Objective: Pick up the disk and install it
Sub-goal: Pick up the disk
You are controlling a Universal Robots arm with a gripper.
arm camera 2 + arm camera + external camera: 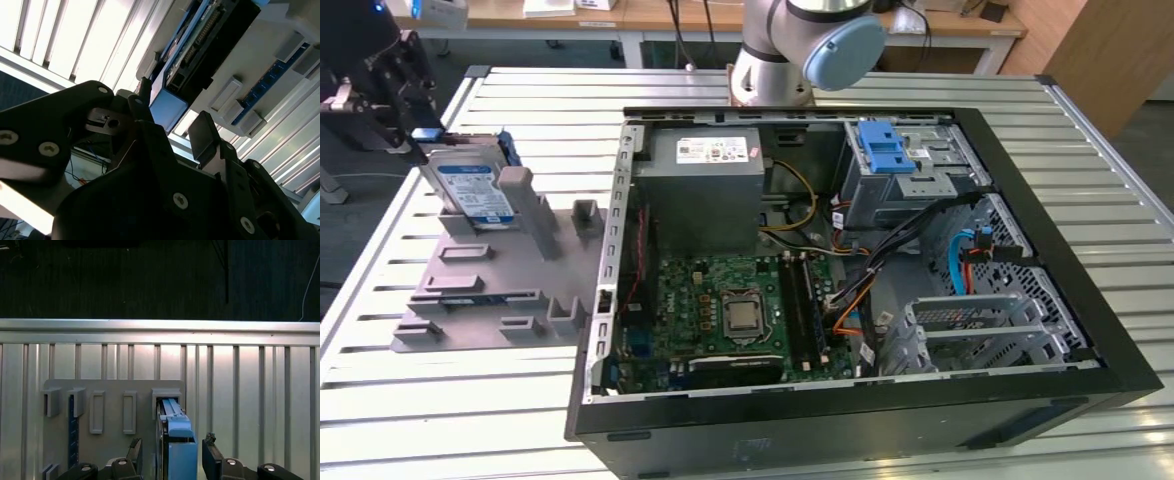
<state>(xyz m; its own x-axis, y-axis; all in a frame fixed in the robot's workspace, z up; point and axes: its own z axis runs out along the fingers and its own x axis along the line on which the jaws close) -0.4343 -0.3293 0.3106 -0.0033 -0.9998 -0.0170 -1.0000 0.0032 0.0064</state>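
The disk (470, 190) stands on edge in a slot of the grey holder plate (494, 290), at the exterior view's left, its blue-and-white label showing. My gripper (430, 140) hovers just above its far top corner. In the first wrist view the disk's blue rail (177, 440) lies between the two dark fingers (212, 460), with a small gap on each side, so my gripper (172, 457) is open. The second wrist view shows the disk's edge (200, 40) and its blue rail end just beyond the open gripper (172, 117).
An open computer case (1041, 200) fills the table's middle. Inside it are a grey power supply (707, 170), a motherboard (734, 310) and a metal drive cage with a blue bracket (887, 150). The arm's base (787, 50) stands behind the case. The slatted table's edge (160, 325) runs past the holder.
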